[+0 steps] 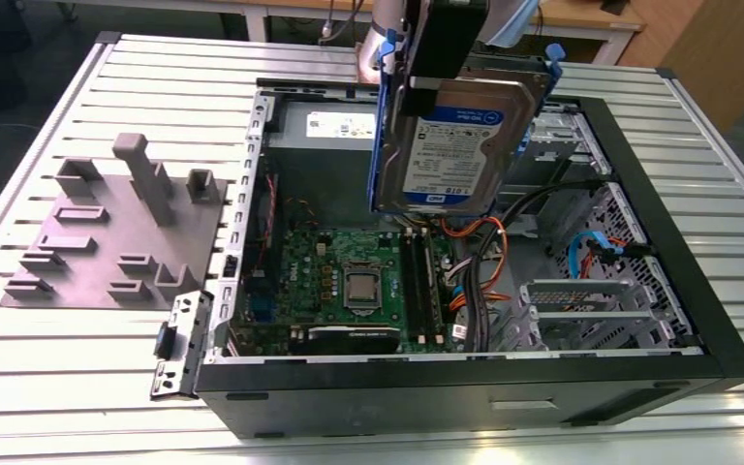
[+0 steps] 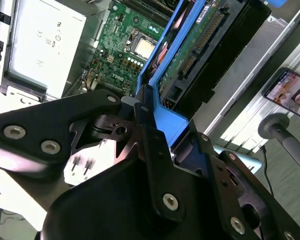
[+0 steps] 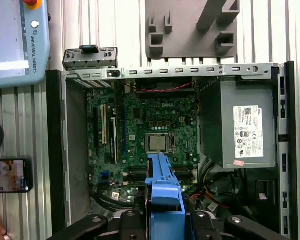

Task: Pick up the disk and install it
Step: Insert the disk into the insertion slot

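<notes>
The disk (image 1: 456, 145) has a silver metal body, a glossy paper label and smooth blue plastic rails. The gripper (image 2: 142, 112) is matt black with shiny screws. The table (image 1: 75, 387) is ribbed dull metal, and the computer case (image 1: 476, 387) is matt black.

the claw (image 2: 149, 111) hangs pointing downward, clamped tight

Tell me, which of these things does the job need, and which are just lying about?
In the job: the disk, held above the open computer case by the gripper.
Lying about: grey peg block, phone, control pendant.
</notes>
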`<state>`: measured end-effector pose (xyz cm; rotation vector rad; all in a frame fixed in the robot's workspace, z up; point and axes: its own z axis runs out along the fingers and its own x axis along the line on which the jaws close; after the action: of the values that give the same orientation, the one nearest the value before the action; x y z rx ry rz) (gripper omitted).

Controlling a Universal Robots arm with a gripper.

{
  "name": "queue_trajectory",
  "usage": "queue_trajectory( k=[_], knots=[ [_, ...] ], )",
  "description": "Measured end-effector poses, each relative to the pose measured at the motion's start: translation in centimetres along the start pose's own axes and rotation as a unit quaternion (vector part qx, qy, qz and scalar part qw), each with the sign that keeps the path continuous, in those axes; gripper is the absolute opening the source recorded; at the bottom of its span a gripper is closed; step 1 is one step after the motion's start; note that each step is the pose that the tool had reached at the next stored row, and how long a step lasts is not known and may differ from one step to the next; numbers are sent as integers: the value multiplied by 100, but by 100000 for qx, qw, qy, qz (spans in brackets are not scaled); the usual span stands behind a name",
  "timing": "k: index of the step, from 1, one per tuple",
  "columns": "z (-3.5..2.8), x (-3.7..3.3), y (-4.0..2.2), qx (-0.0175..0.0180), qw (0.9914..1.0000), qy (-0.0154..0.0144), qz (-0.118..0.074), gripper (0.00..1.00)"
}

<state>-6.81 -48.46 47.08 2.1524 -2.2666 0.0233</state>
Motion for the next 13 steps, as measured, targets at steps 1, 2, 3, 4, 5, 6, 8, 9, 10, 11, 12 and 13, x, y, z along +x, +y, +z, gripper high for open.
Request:
queue_trajectory(
  k=[1,2,3,4,5,6,8,9,10,11,12,13],
  knots=[
    [0,0,0,0,100000,0,-1,36],
    [0,0,0,-1,100000,0,-2,36],
    [0,0,0,-1,100000,-1,-2,36],
    [0,0,0,-1,100000,1,-3,36],
    [0,0,0,-1,100000,0,-1,36],
    [0,0,0,-1,100000,0,-2,36],
    [0,1,0,1,100000,-2,-2,36],
    [0,1,0,0,100000,0,-3,36],
    [0,1,0,-2,100000,-2,1,36],
    [0,5,0,1,100000,-3,-1,36],
    [0,15,-2,-2,100000,3,-11,36],
    [1,31,-2,-1,100000,4,-4,36]
  ],
)
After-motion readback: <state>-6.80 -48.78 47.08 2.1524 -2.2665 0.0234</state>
